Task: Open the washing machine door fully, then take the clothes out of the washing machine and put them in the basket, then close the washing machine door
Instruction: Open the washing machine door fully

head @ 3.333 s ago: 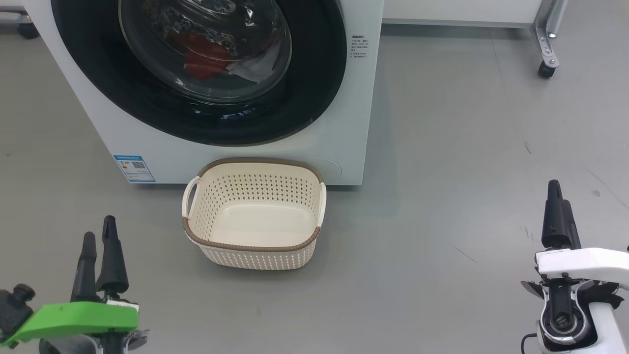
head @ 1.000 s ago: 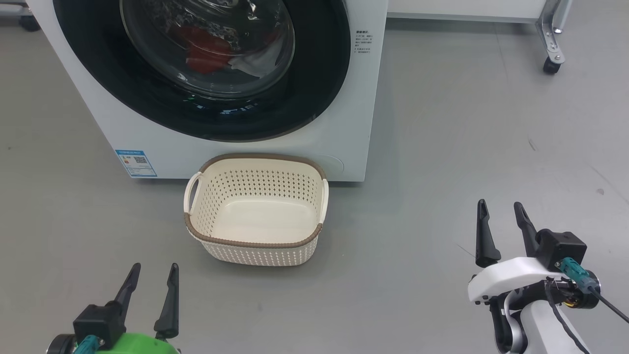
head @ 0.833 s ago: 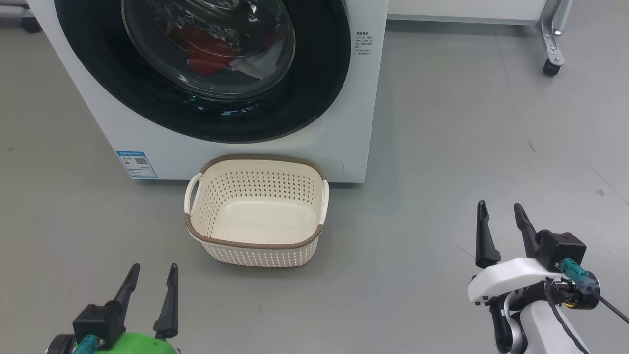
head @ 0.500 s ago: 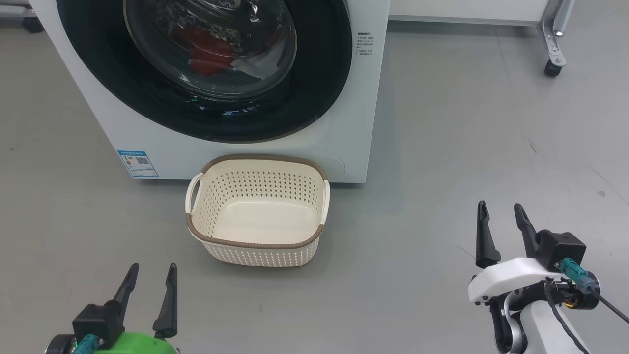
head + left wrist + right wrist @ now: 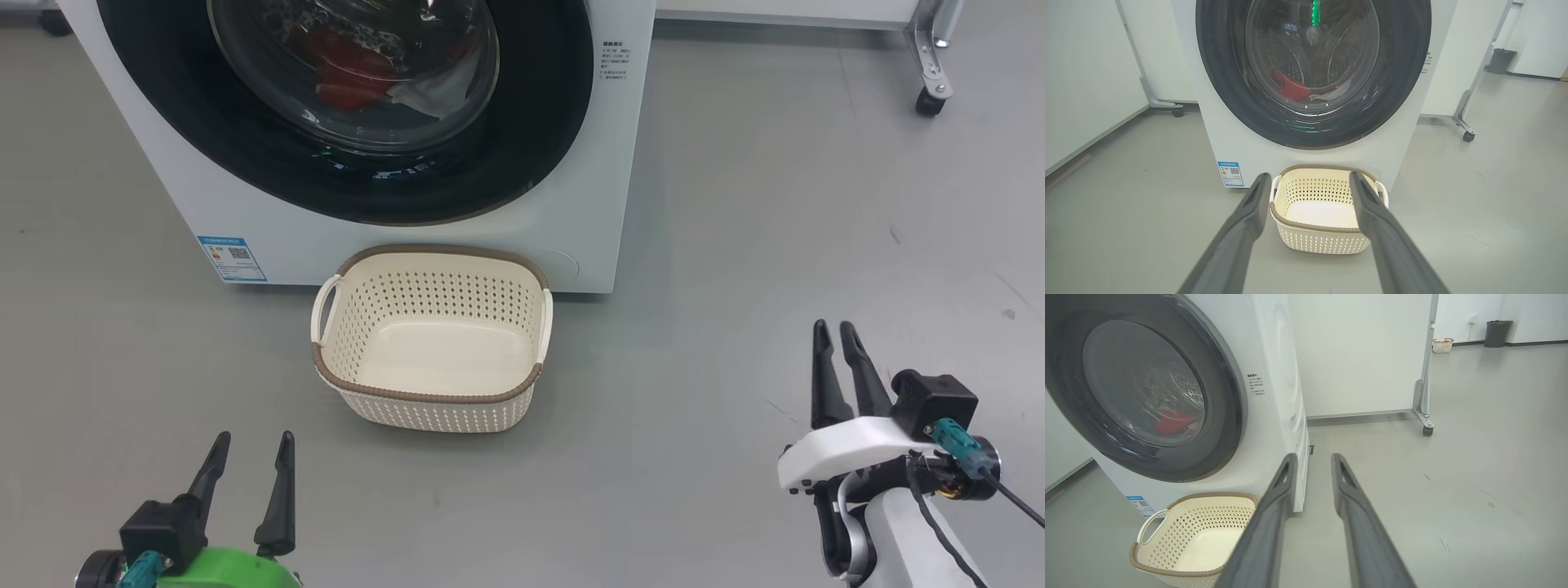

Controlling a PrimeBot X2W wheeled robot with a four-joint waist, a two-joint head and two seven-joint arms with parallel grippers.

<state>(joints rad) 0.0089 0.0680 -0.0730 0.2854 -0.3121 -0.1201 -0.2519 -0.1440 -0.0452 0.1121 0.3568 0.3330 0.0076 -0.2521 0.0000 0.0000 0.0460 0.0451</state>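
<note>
From the head camera, the left gripper sits at seven o'clock, fingers spread wide, grasping nothing; the basket stands at centre on the grey floor, just before the washing machine at twelve o'clock; the washing machine door is shut, the clothes red and white behind its glass; the right gripper, at four o'clock, has fingers narrowly parted, gripping nothing.

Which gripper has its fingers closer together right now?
The right gripper: its jaws stand only narrowly apart and hold nothing, while the left gripper is spread wide.
</note>
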